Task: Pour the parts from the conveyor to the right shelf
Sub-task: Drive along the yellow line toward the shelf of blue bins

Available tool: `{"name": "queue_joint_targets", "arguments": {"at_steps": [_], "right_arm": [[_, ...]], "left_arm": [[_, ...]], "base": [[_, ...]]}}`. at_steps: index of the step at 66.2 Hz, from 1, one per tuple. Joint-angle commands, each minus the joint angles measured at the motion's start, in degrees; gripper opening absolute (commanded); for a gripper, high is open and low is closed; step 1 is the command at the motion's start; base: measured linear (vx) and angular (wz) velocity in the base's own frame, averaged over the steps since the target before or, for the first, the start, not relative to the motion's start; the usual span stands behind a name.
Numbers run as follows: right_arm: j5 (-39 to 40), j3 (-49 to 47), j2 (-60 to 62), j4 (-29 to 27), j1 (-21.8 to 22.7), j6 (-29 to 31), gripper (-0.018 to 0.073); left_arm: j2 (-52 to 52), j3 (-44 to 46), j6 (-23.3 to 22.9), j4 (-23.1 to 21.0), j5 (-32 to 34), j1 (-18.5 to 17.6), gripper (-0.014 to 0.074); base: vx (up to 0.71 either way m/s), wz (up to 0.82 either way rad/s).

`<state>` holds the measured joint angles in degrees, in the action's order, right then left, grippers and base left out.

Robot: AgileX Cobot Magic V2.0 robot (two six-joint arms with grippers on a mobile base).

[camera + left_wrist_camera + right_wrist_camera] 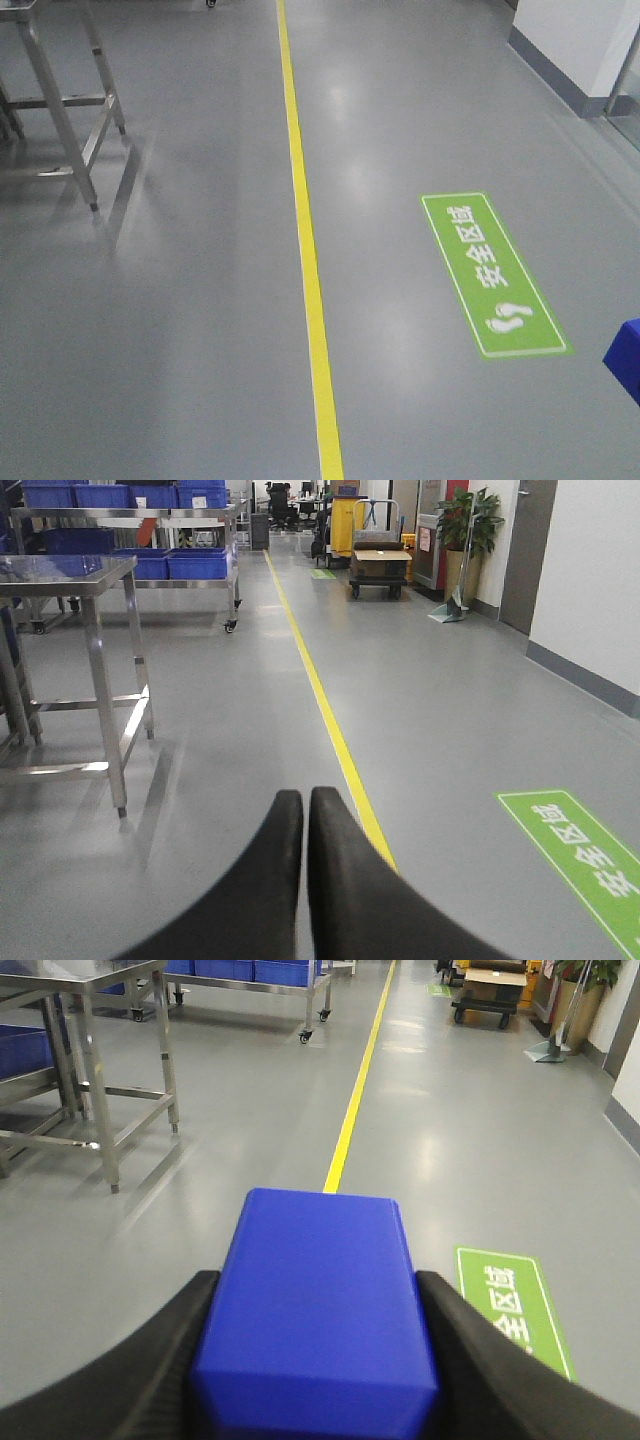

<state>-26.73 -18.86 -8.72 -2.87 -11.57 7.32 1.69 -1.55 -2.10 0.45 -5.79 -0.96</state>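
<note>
The right gripper [318, 1295] is clamped on the blue block [318, 1310], with 1 black finger [150, 1360] pressed to each side of it. The block sits between the fingers, held in the air above the grey floor [200, 1160], with its smooth top face toward the wrist camera. In the front view, a blue corner at the right edge [626, 360] looks like the same block.

The left gripper [306, 805] is closed on nothing, its 2 black fingers [270, 880] touching along their length and pointing down the hall.

A yellow line [310, 270] runs along the floor, and a green floor sign [492, 275] with 2 white footprints lies to its right. A steel table [70, 575] stands left of the line. Farther back on that side, a wheeled rack [232, 540] carries blue bins [195, 563]. A cart with a cardboard box [380, 565] and a potted plant [465, 520] stand well down the hall on the right.
</note>
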Motion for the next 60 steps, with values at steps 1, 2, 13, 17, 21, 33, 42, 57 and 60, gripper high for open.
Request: {"name": "queue_joint_targets", "arguments": {"at_steps": [1,2,13,17,21,33,42,57,60], "right_arm": [[4.8,-1.7,-0.6,0.2,0.3,0.3,-0.0005],[4.8,-1.7,-0.6,0.2,0.3,0.3,-0.0005],[4.8,-1.7,-0.6,0.2,0.3,0.3,-0.0005],[4.8,-1.7,-0.6,0.2,0.3,0.3,-0.0005],[4.8,-1.7,-0.6,0.1,0.3,0.3,-0.0005],[4.8,-1.7,-0.6,0.2,0.3,0.3,-0.0005],[4.8,-1.7,-0.6,0.1,0.3,0.3,-0.0005],[4.8,-1.7,-0.6,0.1,0.3,0.3,-0.0005],[4.8,-1.7,-0.6,0.1,0.3,0.3,-0.0005]], "left_arm": [[1.0,1.1,-0.5,-0.5,4.5,-0.3,-0.0006],[1.0,1.1,-0.5,-0.5,4.5,-0.3,-0.0006],[1.0,1.1,-0.5,-0.5,4.5,-0.3,-0.0006],[1.0,1.1,-0.5,-0.5,4.6,-0.3,-0.0006],[1.0,1.1,-0.5,-0.5,4.6,-0.3,-0.0006],[1.0,1.1,-0.5,-0.5,4.6,-0.3,-0.0006],[1.0,1.1,-0.5,-0.5,4.6,-0.3,-0.0006],[1.0,1.1,-0.5,-0.5,4.6,-0.3,-0.0006],[1.0,1.1,-0.5,-0.5,4.6,-0.3,-0.0006]], "base": [[0.83,-0.01],[0.83,-0.01],[0.86,0.00],[0.88,0.01],[0.89,0.03],[0.90,0.03],[0.92,0.04],[0.93,0.02],[0.93,0.01]]}}
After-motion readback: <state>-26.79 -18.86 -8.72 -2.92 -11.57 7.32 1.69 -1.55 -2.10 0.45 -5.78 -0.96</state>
